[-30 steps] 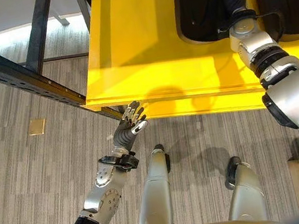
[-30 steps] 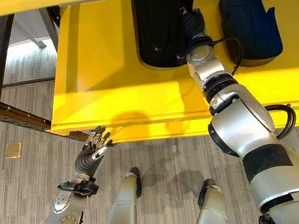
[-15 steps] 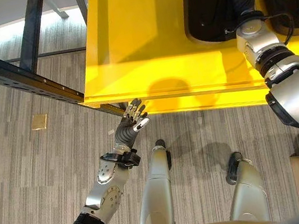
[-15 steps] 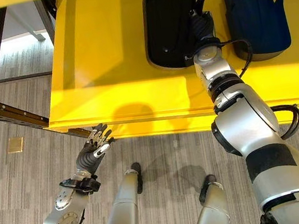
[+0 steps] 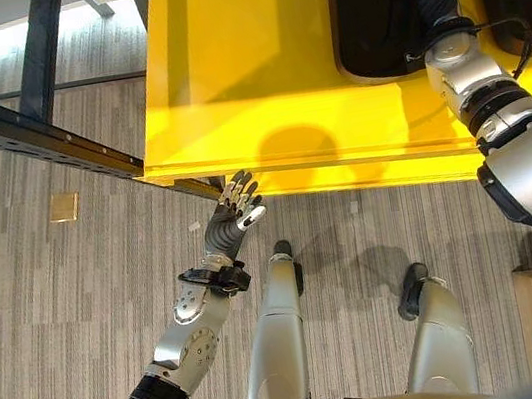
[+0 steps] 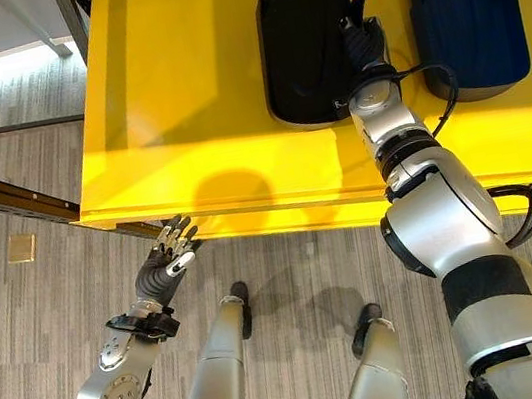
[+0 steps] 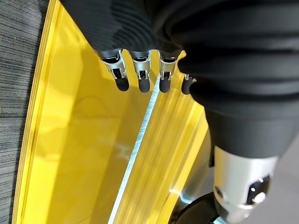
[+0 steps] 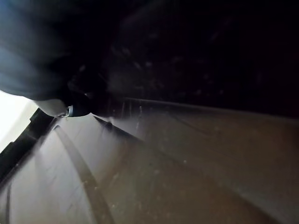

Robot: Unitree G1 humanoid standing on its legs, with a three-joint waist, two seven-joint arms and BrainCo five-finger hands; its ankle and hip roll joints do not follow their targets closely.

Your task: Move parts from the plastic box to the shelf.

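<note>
The right hand point(image 6: 363, 42) is resting on a black part point(image 6: 305, 31) — grip unclear; the left hand point(image 5: 232, 220) is hanging open, its wrist view facing the yellow box point(image 7: 70, 154).

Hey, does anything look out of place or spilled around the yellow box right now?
Nothing stands out. Two dark parts lie side by side in the yellow box, nothing spilled. The right hand rests on the nearer part. The left hand hovers by the box's edge. A small tan square lies on the floor.
</note>
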